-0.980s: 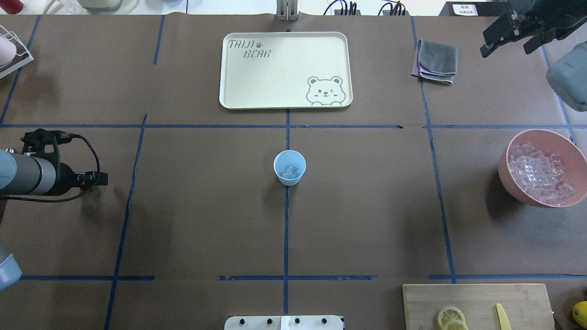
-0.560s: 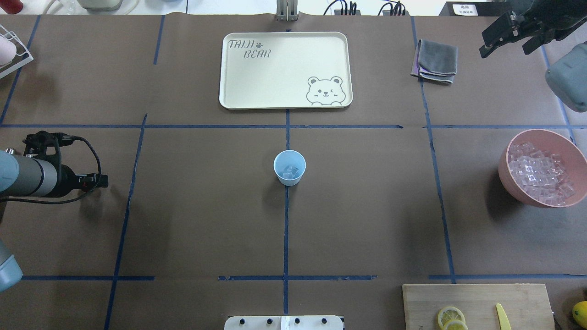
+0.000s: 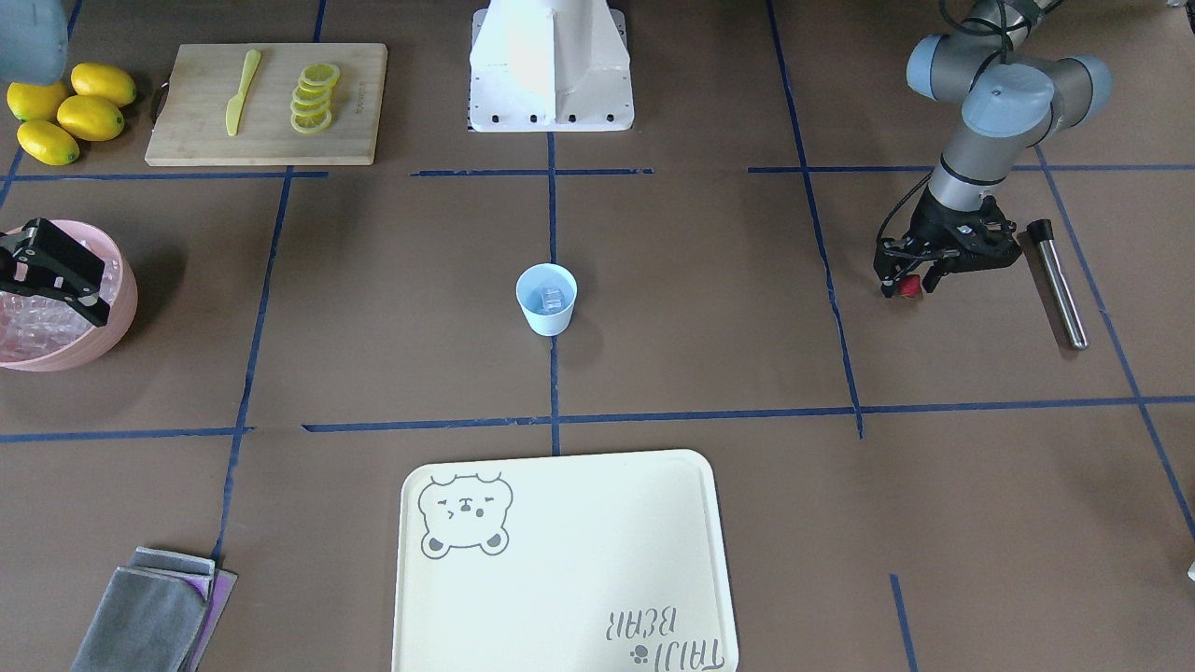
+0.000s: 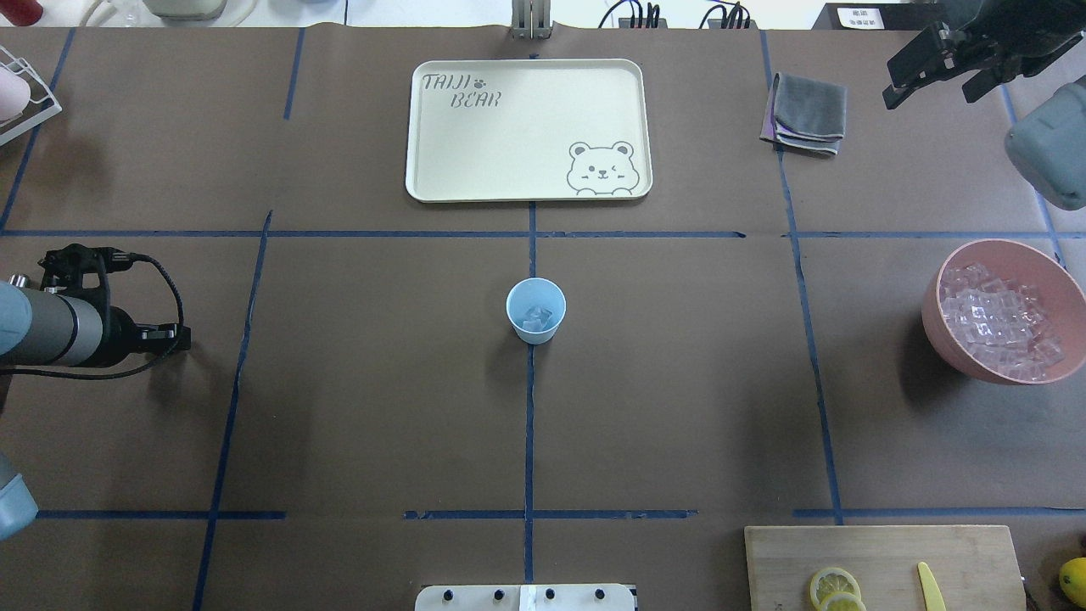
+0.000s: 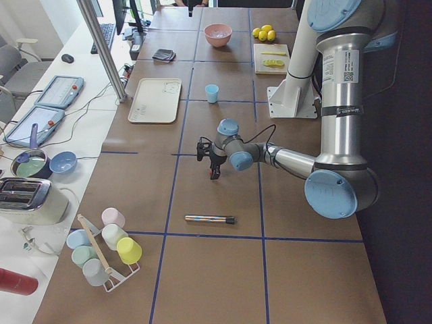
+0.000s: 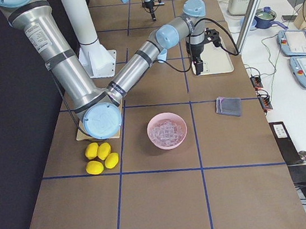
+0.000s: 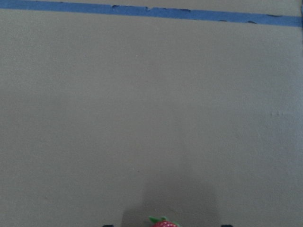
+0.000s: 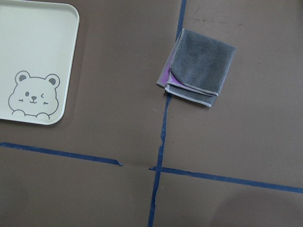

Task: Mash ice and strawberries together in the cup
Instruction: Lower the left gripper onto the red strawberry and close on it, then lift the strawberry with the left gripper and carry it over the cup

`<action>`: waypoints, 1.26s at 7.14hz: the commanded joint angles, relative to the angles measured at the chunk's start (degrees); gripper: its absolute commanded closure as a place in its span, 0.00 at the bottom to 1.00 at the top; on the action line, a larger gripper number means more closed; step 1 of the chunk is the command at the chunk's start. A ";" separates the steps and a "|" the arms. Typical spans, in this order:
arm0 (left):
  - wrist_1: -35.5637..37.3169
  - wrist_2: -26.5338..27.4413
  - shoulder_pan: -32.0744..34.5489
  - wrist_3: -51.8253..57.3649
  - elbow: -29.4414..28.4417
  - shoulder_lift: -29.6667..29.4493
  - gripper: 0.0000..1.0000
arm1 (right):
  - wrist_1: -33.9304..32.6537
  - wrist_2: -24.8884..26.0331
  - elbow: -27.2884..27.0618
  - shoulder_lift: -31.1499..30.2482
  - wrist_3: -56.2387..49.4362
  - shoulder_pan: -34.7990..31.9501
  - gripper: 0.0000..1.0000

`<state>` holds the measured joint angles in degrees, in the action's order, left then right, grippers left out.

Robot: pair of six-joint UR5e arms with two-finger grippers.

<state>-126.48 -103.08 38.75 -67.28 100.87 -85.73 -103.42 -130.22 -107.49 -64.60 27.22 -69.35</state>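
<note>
Counting what's on the table, can someone check me? I get one cup (image 4: 535,311) on its own, several more in a rack, one strawberry (image 3: 907,288), one pink bowl (image 4: 942,339) heaped with ice (image 4: 1001,314), one tray (image 4: 509,127), one folded grey cloth (image 4: 810,110) and one cutting board (image 3: 187,131). (A)

Yep, same here. Plus four whole lemons (image 3: 91,117) beside the board, one yellow knife (image 3: 241,91) on it, and a row of lemon slices (image 3: 313,98) that overlap too much to count. Also one metal rod (image 3: 1060,285) lying near the left gripper (image 3: 908,280). (B)

How many cubes in the cup? (A)

A few clear cubes (image 4: 536,319) at the bottom, can't get an exact number. The cup stands upright on the centre tape line (image 4: 529,424), well apart from both arms. (B)

And the strawberry vs the jaws? (A)

It's right between the left gripper's fingertips (image 3: 883,278), which point down at the table (image 4: 382,382). The front view and the left wrist view both show a gap on either side of it, so the jaws are spread around it, not pinching. Can't tell if it's resting on the table. It's a long way from the cup. (B)

Right gripper (image 4: 929,85)? (A)

Up high near the cloth, jaws apart, nothing between them. Its wrist cam looks down on the cloth and one end of the tray. (B)
</note>
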 commanded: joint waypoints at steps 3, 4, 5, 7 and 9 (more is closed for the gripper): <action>0.44 -5.70 1.76 0.13 3.18 1.18 1.00 | 0.06 -0.04 -0.09 0.18 1.34 0.88 0.00; 4.01 -6.16 2.12 0.13 5.55 0.13 1.00 | 0.06 -0.12 -0.09 -0.17 1.26 0.79 0.00; 10.92 -6.16 2.03 -0.13 8.18 -2.23 1.00 | 0.15 -0.13 0.08 -0.69 0.39 0.70 0.00; 26.63 -7.12 1.95 -1.96 13.28 -13.52 1.00 | 0.07 -0.13 0.35 -4.45 -7.13 -2.09 0.00; 41.95 -9.32 0.38 -14.04 13.49 -31.86 1.00 | 0.06 -3.78 1.04 -10.42 -18.63 -8.75 0.00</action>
<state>-93.63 -111.24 40.23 -74.26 114.11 -106.53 -103.34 -131.31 -106.95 -71.35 15.61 -74.01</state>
